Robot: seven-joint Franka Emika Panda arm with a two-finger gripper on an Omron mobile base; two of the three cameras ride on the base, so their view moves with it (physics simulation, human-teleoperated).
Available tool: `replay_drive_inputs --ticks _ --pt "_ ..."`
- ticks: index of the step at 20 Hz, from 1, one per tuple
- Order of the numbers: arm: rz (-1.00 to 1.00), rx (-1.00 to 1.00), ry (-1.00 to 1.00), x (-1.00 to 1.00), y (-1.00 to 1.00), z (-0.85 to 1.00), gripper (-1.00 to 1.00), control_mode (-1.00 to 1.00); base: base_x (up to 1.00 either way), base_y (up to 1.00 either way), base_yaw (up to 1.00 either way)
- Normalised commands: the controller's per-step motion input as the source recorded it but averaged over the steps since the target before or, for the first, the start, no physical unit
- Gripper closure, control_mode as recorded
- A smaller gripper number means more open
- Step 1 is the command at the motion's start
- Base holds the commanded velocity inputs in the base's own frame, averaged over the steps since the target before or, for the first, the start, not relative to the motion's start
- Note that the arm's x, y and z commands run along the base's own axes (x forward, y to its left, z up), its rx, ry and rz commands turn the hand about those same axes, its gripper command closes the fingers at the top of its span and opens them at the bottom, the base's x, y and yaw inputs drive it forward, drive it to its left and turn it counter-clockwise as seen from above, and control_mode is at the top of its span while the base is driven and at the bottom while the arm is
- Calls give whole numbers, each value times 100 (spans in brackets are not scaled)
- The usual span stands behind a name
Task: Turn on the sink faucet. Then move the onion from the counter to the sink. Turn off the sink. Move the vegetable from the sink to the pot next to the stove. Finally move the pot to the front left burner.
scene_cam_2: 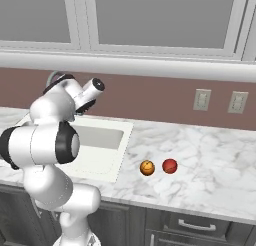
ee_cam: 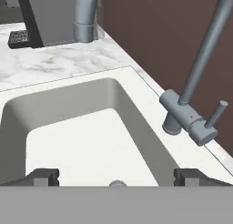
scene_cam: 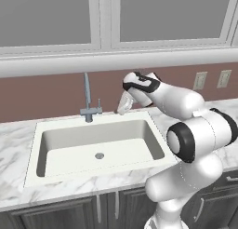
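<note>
Presently the claw (ee_cam: 116, 175) hangs above the sink (scene_cam: 32, 170), spread wide and gripping nothing, near the sink faucet (scene_cam: 88, 100) at the basin's back rim but apart from it. Further right on the marble bench (scene_cam_2: 210, 165), the onion (scene_cam_2: 170, 166) sits just beside an orange ball (scene_cam_2: 147, 167).

**Marble kitchen counter with a built-in sink**

A white marble counter (scene_cam_2: 210, 160) with grey veins runs along a reddish-brown wall, above dark cabinet fronts. A cream-white rectangular sink (scene_cam: 93, 146) is set into it, with a small round metal drain at its bottom. The sink faucet (scene_cam: 88, 100), a thin grey gooseneck, stands on the rim behind the basin. Right of the sink, a glossy red onion (scene_cam_2: 170, 166) lies just beside an orange ball (scene_cam_2: 147, 168).
</note>
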Motion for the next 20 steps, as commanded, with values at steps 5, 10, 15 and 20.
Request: replay_drive_inputs --ticks 5,10,15,20 --pt "4 4 -4 8 0 -13 -100 -100 0 0 0" --pt "7 8 -7 15 0 -2 -100 -100 0 0 0" --pt "11 9 -2 20 0 -1 -100 -100 0 0 0" --pt "9 10 0 17 0 0 -100 -100 0 0 0"
